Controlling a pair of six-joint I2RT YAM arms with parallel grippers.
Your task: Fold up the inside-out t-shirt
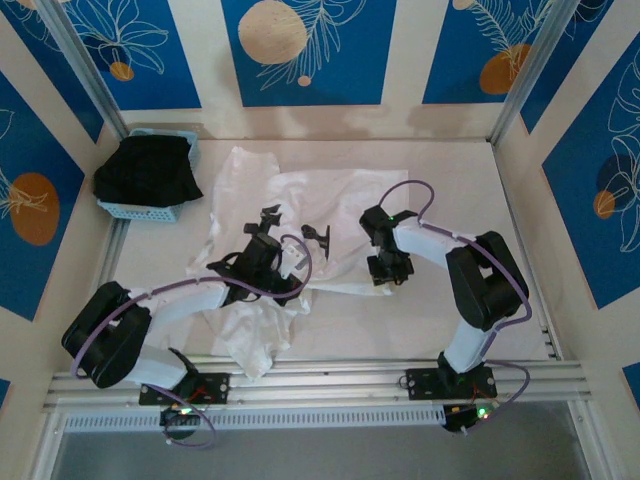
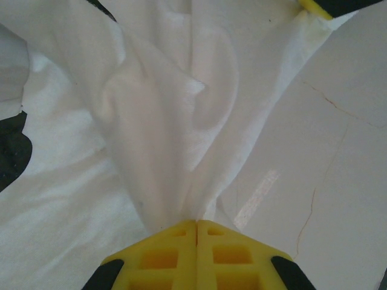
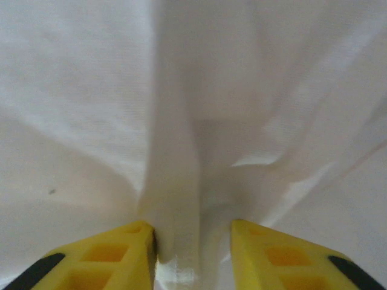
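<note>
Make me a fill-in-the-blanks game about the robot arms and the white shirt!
1. The left claw is pinched ____ on a bunch of the white t-shirt.
2. The fingers of the right claw are colored ____.
3. The black garment lies in a light ____ basket.
4. A fold of shirt runs between the right claw's fingers, which stand ____.

Missing words: shut; yellow; blue; apart

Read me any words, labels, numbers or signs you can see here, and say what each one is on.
No text can be read.
Black marks on the white t-shirt: shapes too small and blurred to tell whether they are letters.
Wall panels: drawn leaves and circles, no writing.
Blue basket and black garment: no label visible.
</note>
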